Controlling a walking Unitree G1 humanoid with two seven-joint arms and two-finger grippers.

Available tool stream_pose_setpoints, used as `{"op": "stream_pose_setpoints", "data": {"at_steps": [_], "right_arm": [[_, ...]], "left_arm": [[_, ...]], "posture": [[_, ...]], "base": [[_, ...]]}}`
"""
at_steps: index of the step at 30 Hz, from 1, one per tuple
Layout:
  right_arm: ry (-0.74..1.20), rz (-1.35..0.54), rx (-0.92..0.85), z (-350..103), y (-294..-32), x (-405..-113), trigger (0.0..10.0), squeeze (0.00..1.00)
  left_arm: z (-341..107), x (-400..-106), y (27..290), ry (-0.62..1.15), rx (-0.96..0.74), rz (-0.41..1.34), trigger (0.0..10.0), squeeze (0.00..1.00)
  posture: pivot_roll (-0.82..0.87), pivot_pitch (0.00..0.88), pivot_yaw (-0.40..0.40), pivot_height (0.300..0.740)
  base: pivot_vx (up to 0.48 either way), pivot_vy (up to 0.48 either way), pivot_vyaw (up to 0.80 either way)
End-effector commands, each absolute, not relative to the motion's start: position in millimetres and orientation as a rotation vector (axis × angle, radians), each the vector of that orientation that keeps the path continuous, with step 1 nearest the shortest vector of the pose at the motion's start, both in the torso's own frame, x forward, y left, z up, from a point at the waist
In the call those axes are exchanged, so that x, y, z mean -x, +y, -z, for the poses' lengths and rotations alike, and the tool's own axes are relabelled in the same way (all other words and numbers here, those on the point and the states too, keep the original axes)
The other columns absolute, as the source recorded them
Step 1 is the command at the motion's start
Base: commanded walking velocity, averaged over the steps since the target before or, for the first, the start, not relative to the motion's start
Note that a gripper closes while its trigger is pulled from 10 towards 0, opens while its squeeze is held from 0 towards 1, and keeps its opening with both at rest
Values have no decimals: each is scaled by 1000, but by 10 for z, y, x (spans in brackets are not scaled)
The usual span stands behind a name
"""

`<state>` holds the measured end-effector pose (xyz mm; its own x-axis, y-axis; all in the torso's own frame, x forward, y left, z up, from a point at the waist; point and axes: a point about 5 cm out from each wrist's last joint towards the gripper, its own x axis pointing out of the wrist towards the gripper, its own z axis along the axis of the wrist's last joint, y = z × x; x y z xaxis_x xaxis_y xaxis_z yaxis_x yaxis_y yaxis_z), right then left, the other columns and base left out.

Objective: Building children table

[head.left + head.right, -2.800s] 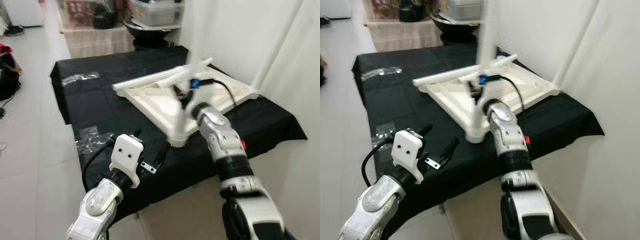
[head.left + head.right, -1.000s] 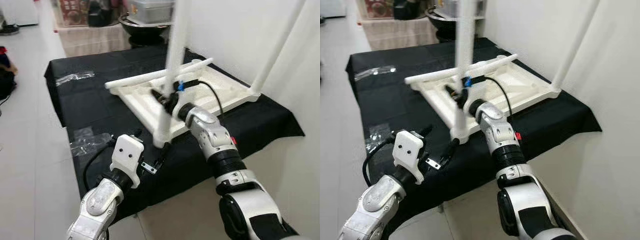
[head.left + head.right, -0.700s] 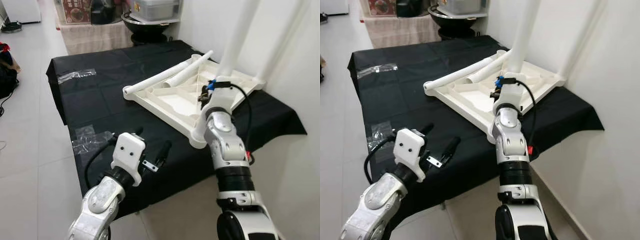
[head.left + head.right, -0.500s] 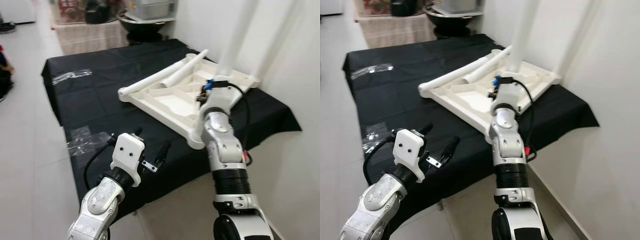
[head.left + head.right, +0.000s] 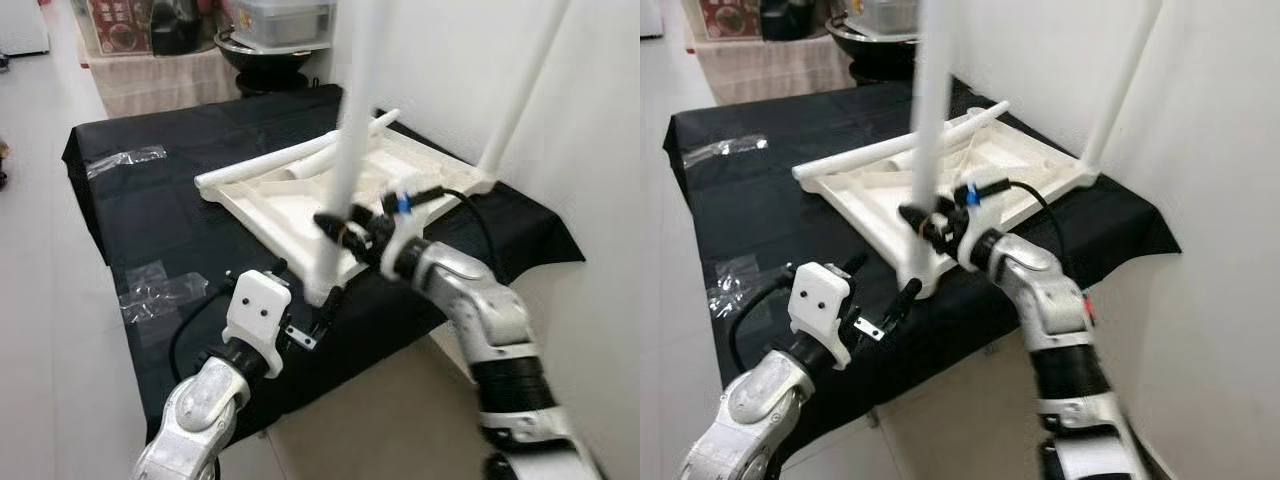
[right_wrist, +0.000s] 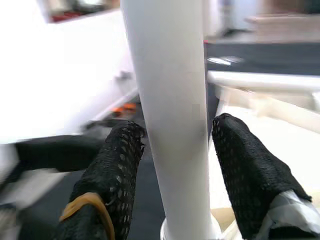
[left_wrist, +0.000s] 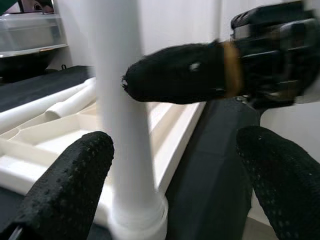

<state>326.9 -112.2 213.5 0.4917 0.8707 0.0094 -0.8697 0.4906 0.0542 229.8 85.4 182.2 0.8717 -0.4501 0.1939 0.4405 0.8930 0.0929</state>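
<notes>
A white children's table top [image 5: 290, 205] lies upside down on a black-covered table [image 5: 150, 215]. One white leg [image 5: 347, 150] stands upright at its near corner, and another leg [image 5: 520, 90] stands at the far right corner. Two loose legs [image 5: 285, 162] lie across the back of the top. My right gripper [image 5: 335, 228] is shut on the near leg low down, its fingers [image 6: 120, 165] on either side of the leg [image 6: 175, 120]. My left gripper [image 5: 303, 290] is open just before the leg's base, which shows between its fingers [image 7: 65, 185].
Two clear plastic bags [image 5: 155, 290] [image 5: 125, 160] lie on the black cloth at the left. A white wall [image 5: 600, 150] runs close along the right side. Behind the table stands a low bench with a dark bowl and a container [image 5: 275, 30]. Tiled floor [image 5: 40, 300] lies to the left.
My right gripper has turned and shifted at the near corner of the table top, and the leg it holds still stands there. The left arm has barely moved. The camera has shifted.
</notes>
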Motion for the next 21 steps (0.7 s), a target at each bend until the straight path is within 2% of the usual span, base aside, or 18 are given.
{"op": "stream_pose_setpoints", "data": {"at_steps": [1, 3, 7, 9, 18, 19, 20, 21], "right_arm": [[-6, -1122, -53, -2166, -1083, -3279, 10000, 0], [-16, -1002, -44, -2211, -1077, -3509, 10000, 0], [-34, -923, -4, -2268, -935, -3680, 10000, 0], [-67, -1032, -1, -2326, -688, -3609, 10000, 0], [-59, -1064, 10, -2295, -501, -3624, 10000, 0], [-57, -1016, 11, -2287, -492, -3665, 824, 0], [-57, -1016, 11, -2287, -492, -3665, 824, 0], [-49, -1000, -8, -2279, -462, -3692, 0, 0]], "left_arm": [[-1818, -2303, 840, -217, -44, 470, 10000, 0], [-1823, -2288, 825, -218, -43, 474, 10000, 0], [-1818, -2264, 828, -214, -43, 475, 10000, 0], [-1813, -2251, 838, -211, -44, 474, 10000, 0], [-1815, -2248, 841, -209, -44, 475, 10000, 0], [-1815, -2250, 839, -209, -42, 475, 10000, 0], [-1815, -2250, 839, -209, -42, 475, 10000, 0], [-1815, -2249, 837, -209, -42, 476, 10000, 0]], "posture": [[4, 22, -72, 740], [15, 22, -77, 740], [22, 24, -78, 740], [31, 27, -86, 740], [29, 29, -86, 740], [26, 31, -87, 740], [26, 31, -87, 740], [27, 32, -87, 740]], "base": [[0, 0, 0], [0, 0, 0], [0, 0, 0], [0, 0, 0], [0, 0, 0], [0, 0, 0], [0, 0, 0], [0, 0, 0]]}}
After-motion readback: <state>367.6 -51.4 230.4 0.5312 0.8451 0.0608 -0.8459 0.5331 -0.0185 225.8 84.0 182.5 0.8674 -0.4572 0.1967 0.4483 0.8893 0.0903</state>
